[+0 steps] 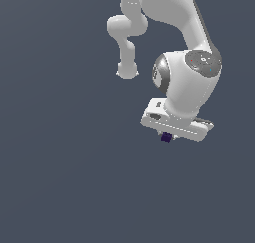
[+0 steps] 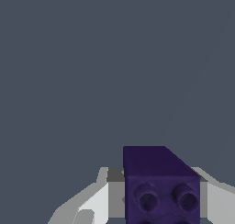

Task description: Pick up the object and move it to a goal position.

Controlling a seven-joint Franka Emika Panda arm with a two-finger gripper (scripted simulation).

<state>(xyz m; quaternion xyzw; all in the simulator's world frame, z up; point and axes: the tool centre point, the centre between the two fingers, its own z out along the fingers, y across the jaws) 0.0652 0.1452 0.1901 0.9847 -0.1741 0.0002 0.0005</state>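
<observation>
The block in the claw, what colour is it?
Dark purple block, clearest in the wrist view.

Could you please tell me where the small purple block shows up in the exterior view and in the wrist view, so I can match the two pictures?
Exterior view: the purple block sits just under the white claw, right of centre, a little below the middle.
Wrist view: the block fills the lower edge, studs facing the camera, between the claw's white fingers.
Shared landmark: the white claw around the block.
</observation>
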